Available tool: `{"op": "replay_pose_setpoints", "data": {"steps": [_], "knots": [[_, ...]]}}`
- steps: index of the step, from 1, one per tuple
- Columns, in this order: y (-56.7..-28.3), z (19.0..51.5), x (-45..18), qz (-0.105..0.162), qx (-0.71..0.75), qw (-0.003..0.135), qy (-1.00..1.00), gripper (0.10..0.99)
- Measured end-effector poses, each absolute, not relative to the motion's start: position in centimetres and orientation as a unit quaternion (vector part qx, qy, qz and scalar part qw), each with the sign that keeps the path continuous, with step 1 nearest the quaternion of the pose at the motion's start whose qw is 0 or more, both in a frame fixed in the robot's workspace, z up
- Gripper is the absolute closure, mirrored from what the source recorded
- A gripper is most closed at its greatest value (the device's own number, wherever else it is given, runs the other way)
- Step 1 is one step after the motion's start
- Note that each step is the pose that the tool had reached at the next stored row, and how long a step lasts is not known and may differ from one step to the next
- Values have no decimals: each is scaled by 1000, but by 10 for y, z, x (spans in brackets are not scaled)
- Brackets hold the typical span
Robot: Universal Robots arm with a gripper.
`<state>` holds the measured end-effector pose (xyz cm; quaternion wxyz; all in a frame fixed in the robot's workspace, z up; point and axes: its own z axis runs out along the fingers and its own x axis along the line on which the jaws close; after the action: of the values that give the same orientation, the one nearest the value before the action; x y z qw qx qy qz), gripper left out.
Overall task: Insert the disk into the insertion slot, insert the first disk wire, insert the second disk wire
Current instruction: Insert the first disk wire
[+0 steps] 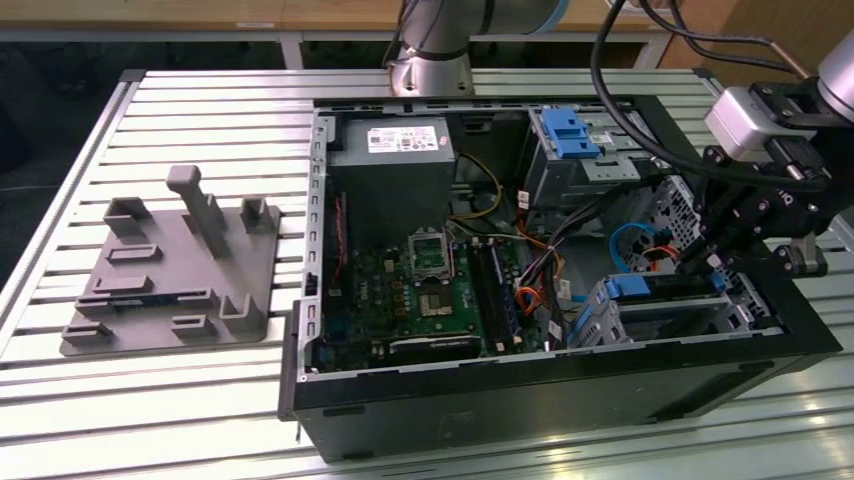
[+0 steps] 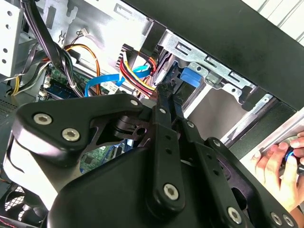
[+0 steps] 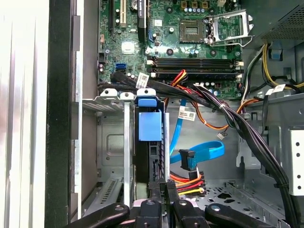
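Arm reaches down into the case (image 1: 534, 400) corner. Gripper (image 1: 694, 262) has its fingers (image 2: 164, 118) closed together at the exposed edge of the disk (image 3: 149, 126), which stands on edge in the slot (image 3: 111, 137). Tip contact is hidden by the gripper's own body.

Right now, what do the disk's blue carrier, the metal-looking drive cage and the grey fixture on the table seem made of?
The disk's blue carrier: probably moulded plastic; uniform bright colour, soft sheen.
The insertion slot: likely bare sheet metal; dull grey, punched holes, folded edges.
The grey fixture: seemingly matte plastic; even grey, blocky posts, though painted metal isn't excluded.
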<state>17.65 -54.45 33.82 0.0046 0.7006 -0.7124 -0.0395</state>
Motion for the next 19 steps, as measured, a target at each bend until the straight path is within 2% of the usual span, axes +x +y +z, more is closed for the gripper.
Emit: {"op": "replay_pose_setpoints", "data": {"steps": [19], "knots": [[-548, 337, 177, -39, 701, 5, -712, 922]]}}
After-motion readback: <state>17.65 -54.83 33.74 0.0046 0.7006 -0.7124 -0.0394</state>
